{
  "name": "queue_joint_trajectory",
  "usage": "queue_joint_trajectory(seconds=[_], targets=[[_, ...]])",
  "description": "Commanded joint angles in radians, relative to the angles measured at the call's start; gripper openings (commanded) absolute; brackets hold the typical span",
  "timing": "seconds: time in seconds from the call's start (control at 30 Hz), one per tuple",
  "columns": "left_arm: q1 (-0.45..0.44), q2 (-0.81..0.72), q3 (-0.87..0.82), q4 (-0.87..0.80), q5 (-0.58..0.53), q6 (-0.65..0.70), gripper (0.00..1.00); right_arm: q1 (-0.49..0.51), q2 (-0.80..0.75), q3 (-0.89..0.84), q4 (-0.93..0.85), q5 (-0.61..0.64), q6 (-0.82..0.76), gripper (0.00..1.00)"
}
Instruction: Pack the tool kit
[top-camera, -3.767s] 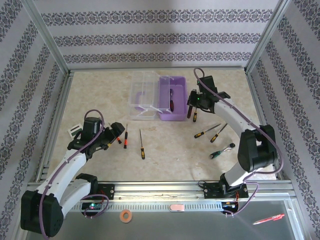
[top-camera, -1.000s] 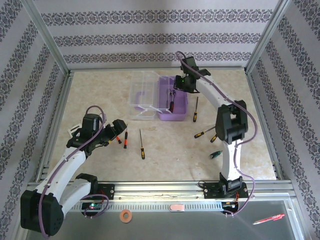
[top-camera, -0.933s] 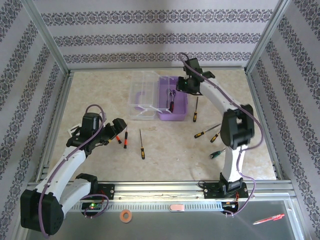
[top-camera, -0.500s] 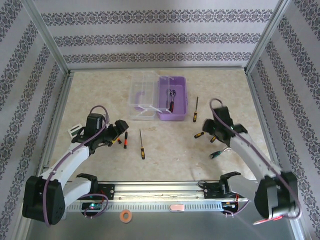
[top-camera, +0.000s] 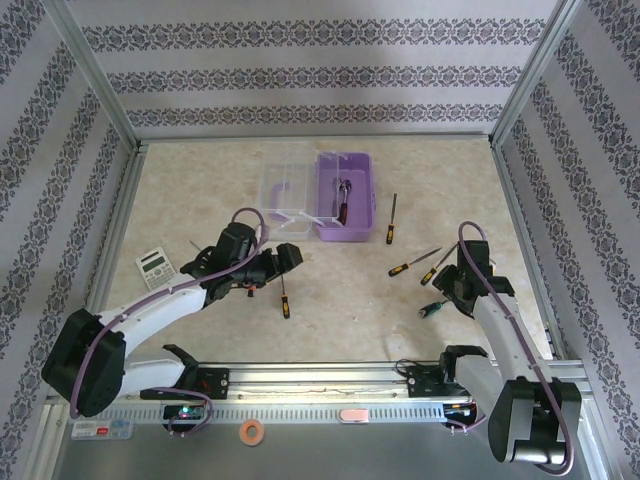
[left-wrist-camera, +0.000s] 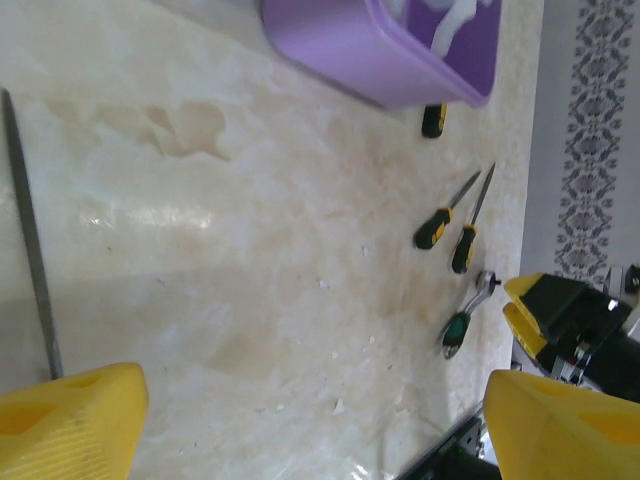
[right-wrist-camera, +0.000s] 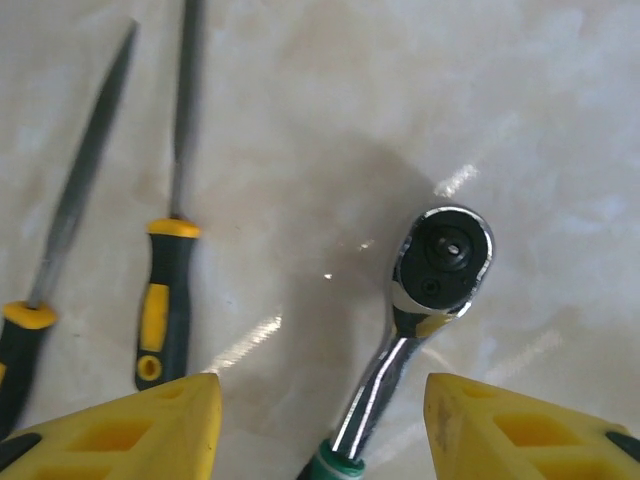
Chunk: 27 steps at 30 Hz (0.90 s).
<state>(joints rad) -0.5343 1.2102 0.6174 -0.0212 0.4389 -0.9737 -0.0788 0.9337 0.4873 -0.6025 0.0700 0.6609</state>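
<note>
The pale stone-look surface (top-camera: 340, 290) has striped, flowery walls (top-camera: 320, 75) around it. The purple case (top-camera: 345, 235) sits open near the back. The left end effector (left-wrist-camera: 315, 425) and right end effector (right-wrist-camera: 320, 430) are both spread apart. The wrench (right-wrist-camera: 420, 320) lies under the right one.

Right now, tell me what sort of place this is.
Probably a robot test cell: an aluminium frame and wallpapered panels box in a marble-look table, two arms are mounted at its near edge, and screwdrivers lie beside a purple case.
</note>
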Motion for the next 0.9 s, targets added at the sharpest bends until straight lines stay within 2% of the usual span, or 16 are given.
queue_joint_trajectory(seconds=[0.0, 0.17, 0.23, 0.33, 0.57, 0.67, 0.87], targets=[[-0.016, -0.055, -0.027, -0.010, -0.072, 0.015, 0.87, -0.020, 0.002, -0.013, -0.023, 0.001, 0.042, 0.56], [-0.016, -0.137, -0.037, -0.084, -0.143, 0.055, 0.90, -0.028, 0.035, -0.011, 0.000, 0.030, 0.078, 0.56], [-0.015, -0.148, -0.021, -0.104, -0.160, 0.070, 0.92, -0.029, 0.066, -0.012, 0.033, 0.000, 0.061, 0.55], [-0.016, -0.142, -0.006, -0.104, -0.166, 0.075, 0.92, -0.029, 0.093, -0.003, 0.029, 0.013, 0.047, 0.51], [-0.015, -0.108, 0.015, -0.138, -0.109, 0.072, 0.92, -0.031, 0.106, -0.013, 0.030, -0.006, 0.077, 0.50], [-0.015, -0.120, 0.011, -0.149, -0.107, 0.067, 0.92, -0.032, 0.149, -0.016, 0.046, -0.045, 0.100, 0.48], [-0.016, -0.167, 0.009, -0.174, -0.127, 0.068, 0.92, -0.032, 0.212, 0.005, 0.062, -0.033, 0.131, 0.43]])
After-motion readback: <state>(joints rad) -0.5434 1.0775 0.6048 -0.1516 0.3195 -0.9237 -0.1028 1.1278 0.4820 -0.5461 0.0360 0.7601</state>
